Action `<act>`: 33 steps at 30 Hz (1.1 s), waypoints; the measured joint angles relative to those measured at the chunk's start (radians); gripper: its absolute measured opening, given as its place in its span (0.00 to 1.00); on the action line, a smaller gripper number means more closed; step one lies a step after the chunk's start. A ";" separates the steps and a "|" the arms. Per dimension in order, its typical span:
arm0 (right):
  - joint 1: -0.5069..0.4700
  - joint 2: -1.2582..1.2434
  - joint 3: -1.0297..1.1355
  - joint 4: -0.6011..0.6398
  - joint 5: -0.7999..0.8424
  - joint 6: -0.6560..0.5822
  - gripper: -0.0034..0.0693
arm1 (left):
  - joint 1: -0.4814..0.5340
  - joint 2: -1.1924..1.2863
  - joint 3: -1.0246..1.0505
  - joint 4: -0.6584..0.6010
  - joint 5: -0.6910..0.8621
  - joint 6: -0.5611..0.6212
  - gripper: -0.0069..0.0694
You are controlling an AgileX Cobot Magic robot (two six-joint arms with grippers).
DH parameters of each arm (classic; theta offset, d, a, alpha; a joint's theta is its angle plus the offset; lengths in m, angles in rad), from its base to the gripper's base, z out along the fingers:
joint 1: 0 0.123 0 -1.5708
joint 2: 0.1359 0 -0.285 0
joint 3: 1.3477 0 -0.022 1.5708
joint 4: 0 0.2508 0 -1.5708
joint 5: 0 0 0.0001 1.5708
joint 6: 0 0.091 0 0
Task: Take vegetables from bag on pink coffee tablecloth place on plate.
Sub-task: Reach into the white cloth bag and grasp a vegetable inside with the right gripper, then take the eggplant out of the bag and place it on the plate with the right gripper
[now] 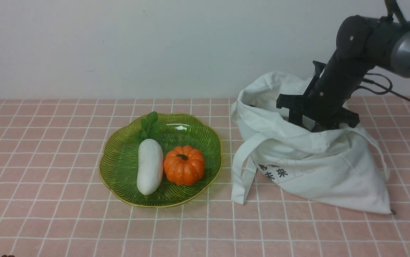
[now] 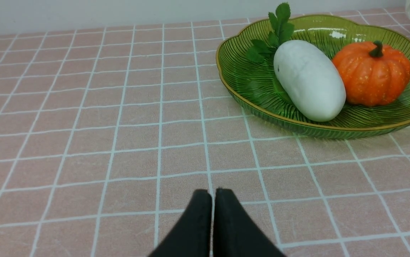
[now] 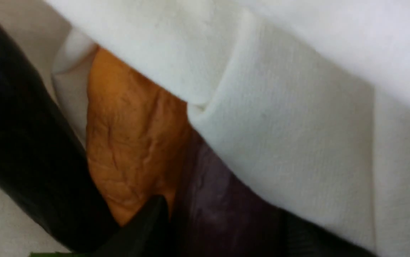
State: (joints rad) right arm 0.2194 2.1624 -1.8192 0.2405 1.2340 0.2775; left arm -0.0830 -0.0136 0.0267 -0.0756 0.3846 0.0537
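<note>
The white bag [image 1: 326,167] lies on the pink tablecloth [image 1: 47,142] at the right. My right arm [image 1: 319,107] reaches down into its mouth, and the gripper is hidden there in the front view. In the right wrist view, my right gripper [image 3: 222,228] has its black fingers on either side of a dark purple vegetable [image 3: 212,200], beside an orange-brown wrinkled piece [image 3: 130,142], under the bag's cloth [image 3: 297,107]. The green plate [image 1: 126,157] holds a white vegetable [image 1: 150,171], an orange pumpkin [image 1: 184,165] and green leaves [image 1: 149,123]. My left gripper [image 2: 212,194] is shut and empty, low over the cloth.
The bag's strap handles [image 1: 242,167] hang down toward the plate's right side. A long, dark glossy shape [image 3: 30,142] lies beside the orange-brown piece inside the bag. A pale wall stands behind the table. The plate [image 2: 233,89] is ahead of the left gripper.
</note>
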 joint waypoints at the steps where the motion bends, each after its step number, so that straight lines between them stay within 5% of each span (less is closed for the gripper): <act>1: 0.000 -0.010 0.000 0.001 0.001 -0.013 0.54 | 0.000 0.000 0.000 0.000 0.000 0.000 0.08; 18: -0.089 -0.338 0.000 0.047 0.029 -0.132 0.54 | 0.000 0.000 0.000 0.000 0.000 0.000 0.08; 33: -0.079 -0.136 0.000 0.104 0.013 -0.144 0.54 | 0.000 0.000 0.000 0.000 0.000 0.000 0.08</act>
State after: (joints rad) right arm 0.1400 2.0266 -1.8192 0.3445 1.2469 0.1336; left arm -0.0830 -0.0136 0.0267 -0.0756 0.3846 0.0537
